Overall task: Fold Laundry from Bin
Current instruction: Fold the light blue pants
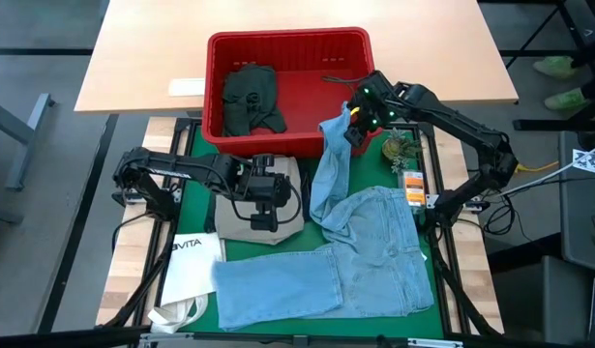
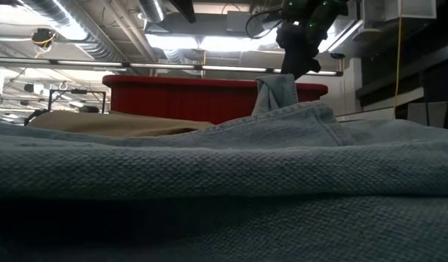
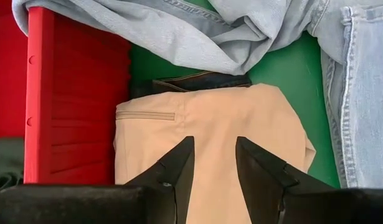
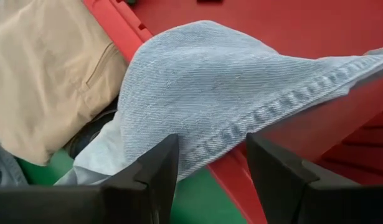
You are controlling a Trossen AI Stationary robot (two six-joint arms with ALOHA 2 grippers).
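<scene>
The red bin [image 1: 287, 39] stands at the far side of the green mat and holds a dark green piece [image 1: 251, 97]. Light blue jeans [image 1: 365, 261] lie spread on the mat. One leg runs up to the bin, and its end [image 4: 228, 87] drapes over the near rim [image 4: 116, 25]. My right gripper [image 4: 210, 168] hovers open over that leg end, its fingers on either side of the hem. My left gripper [image 3: 214, 165] is open above folded khaki trousers [image 3: 228, 112], which lie on dark navy jeans [image 3: 197, 81] beside the bin. My right gripper points slantwise down at the hemmed end of the jeans leg [image 4: 253, 118]. I cannot tell whether its fingers touch the cloth. The leg end rests on the bin's rim.
A white VITA tote [image 1: 186, 266] lies at the mat's near left corner. Small items [image 1: 401, 150] and an orange-labelled thing [image 1: 413, 184] sit at the mat's right edge. A wooden tabletop [image 1: 142, 58] lies under and behind the bin.
</scene>
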